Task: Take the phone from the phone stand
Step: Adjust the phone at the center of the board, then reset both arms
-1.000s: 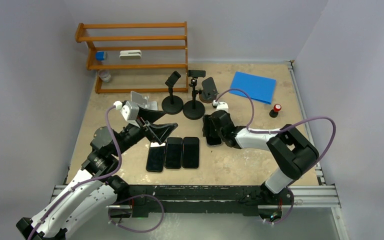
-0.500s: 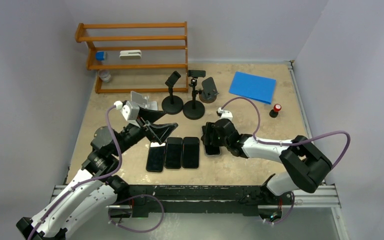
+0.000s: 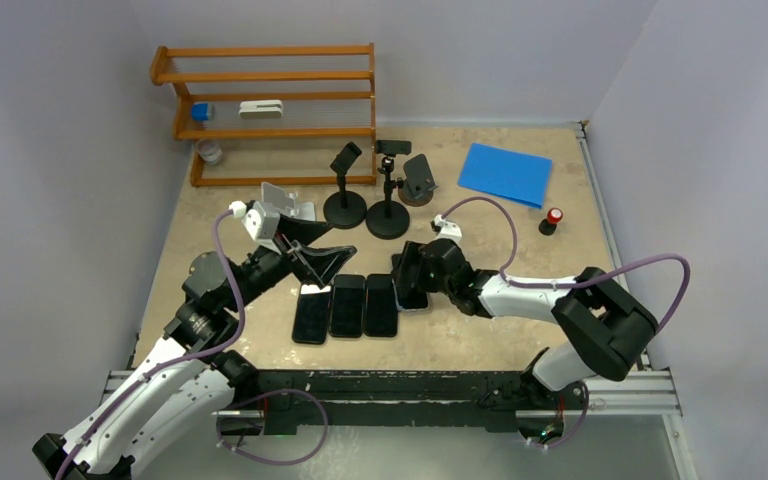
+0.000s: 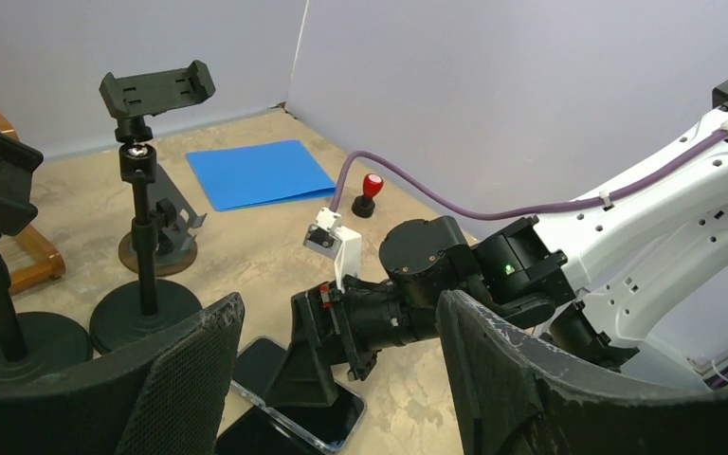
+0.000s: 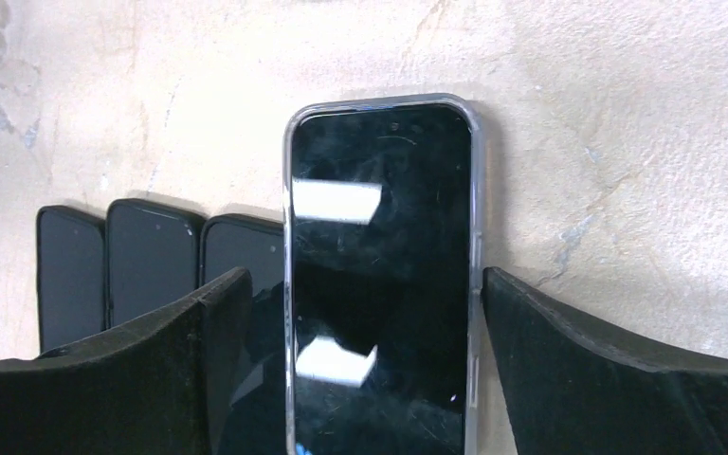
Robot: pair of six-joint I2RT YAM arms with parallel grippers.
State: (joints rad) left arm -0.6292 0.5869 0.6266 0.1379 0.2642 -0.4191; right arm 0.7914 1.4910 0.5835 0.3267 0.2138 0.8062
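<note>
A black phone in a clear case point(image 5: 379, 275) lies flat on the table, just right of a row of three black phones point(image 3: 347, 305). My right gripper point(image 5: 365, 284) is open and straddles it; the left finger stands clearly off its edge and the right finger is close to it. From above, the right gripper point(image 3: 408, 280) covers most of this phone point(image 3: 415, 303). The phone also shows in the left wrist view point(image 4: 346, 403). My left gripper point(image 3: 320, 262) is open and empty above the row's far end. Two black clamp stands point(image 3: 345, 190) point(image 3: 388, 200) stand empty behind.
A small tilted stand point(image 3: 418, 180) and a silver stand point(image 3: 285, 200) sit at the back. A wooden rack point(image 3: 270, 110) is at the far left, with a blue folder point(image 3: 505, 172) and a red-topped knob point(image 3: 553, 218) at the far right.
My right gripper has moved left and nearer, bringing the cased phone beside the row of three phones. The left arm has not moved.
</note>
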